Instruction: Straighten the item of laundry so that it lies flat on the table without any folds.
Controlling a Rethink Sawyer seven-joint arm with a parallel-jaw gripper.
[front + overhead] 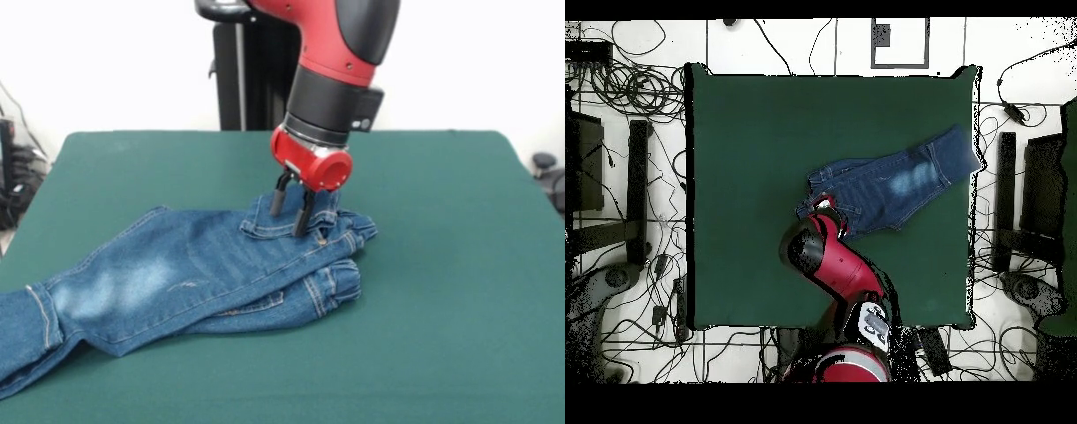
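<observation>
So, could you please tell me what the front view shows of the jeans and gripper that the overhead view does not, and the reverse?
Front view only: the gripper's jaws apart, tips down on the jeans at the waistband, and the legs folded one over the other. Overhead only: the whole green table, with the leg end reaching its edge and cables on the floor around it; the gripper shows there too. Both: the jeans lie stretched out lengthwise.

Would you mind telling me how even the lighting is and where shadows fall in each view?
Front view: soft, even light with no glare; the jeans cast a faint shadow on the table, darkest under the leg at the lower left. Overhead view: flat light, the green top looks uniform, and the arm hides the waistband end.
</observation>
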